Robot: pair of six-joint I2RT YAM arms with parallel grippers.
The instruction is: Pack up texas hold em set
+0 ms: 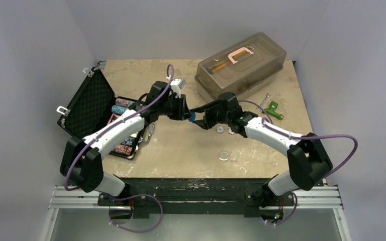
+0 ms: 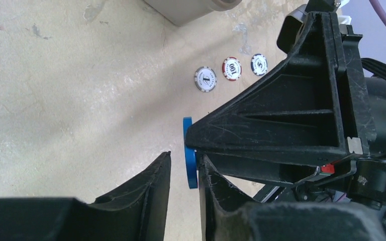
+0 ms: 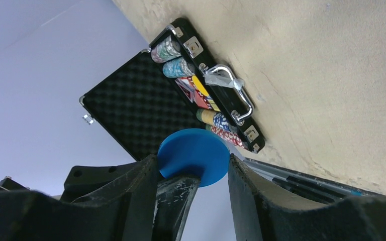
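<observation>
A blue disc (image 1: 192, 117) hangs in mid-air over the table's middle, where both grippers meet. My right gripper (image 3: 192, 158) is shut on the disc (image 3: 193, 150) across its rim. In the left wrist view my left gripper (image 2: 185, 156) straddles the disc (image 2: 189, 165) edge-on. One of its fingers (image 2: 216, 191) touches a face of the disc; the other stands a small gap away. The black case (image 1: 88, 103) lies open at the left, its foam lid raised and rows of chips (image 3: 181, 68) inside. Three loose chips (image 2: 231, 68) lie on the table beyond.
A translucent grey tub (image 1: 241, 63) with a pink handle on its lid stands at the back right. A green-handled tool (image 1: 274, 111) lies right of it. A pale round disc (image 1: 224, 155) lies near the front of the table. The case's metal handle (image 3: 231, 90) sticks out toward the middle.
</observation>
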